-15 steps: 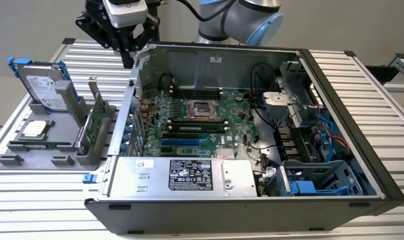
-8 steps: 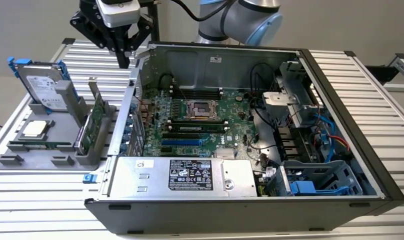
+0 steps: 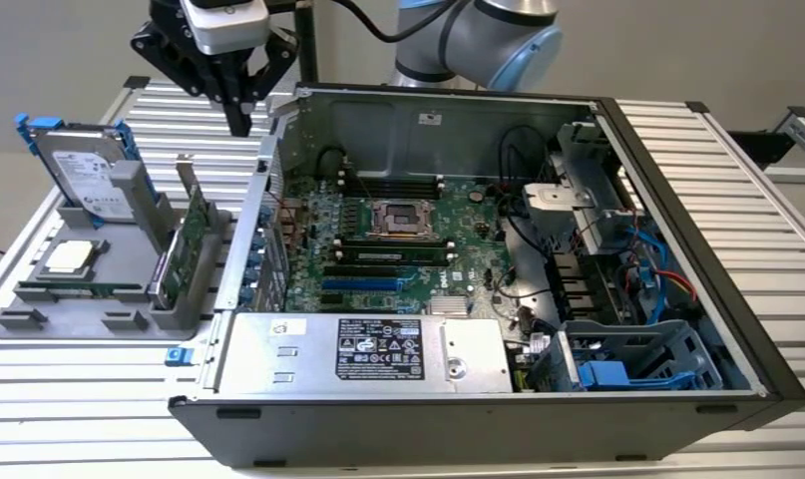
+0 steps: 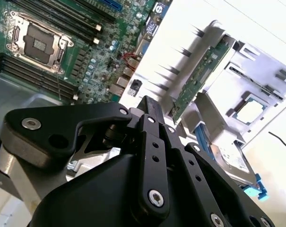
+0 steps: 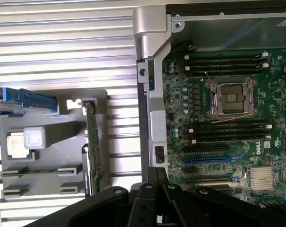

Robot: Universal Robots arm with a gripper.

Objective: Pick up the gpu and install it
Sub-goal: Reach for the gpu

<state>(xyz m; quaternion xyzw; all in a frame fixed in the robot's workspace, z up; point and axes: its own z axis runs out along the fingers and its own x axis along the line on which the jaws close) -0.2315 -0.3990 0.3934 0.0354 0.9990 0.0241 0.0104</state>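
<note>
I seem to be running this rig in a robotics lab, at a bench set up for computer assembly. My landmark is the open computer case, lying on its side with its motherboard exposed. It rests on a table of ribbed aluminium profiles. Just beside the case, on the exterior view's left, a grey fixture tray holds parts in slots: a hard drive with blue rails, a processor, and the gpu on edge. Beyond the case's far wall rises the jointed robot arm.
</note>
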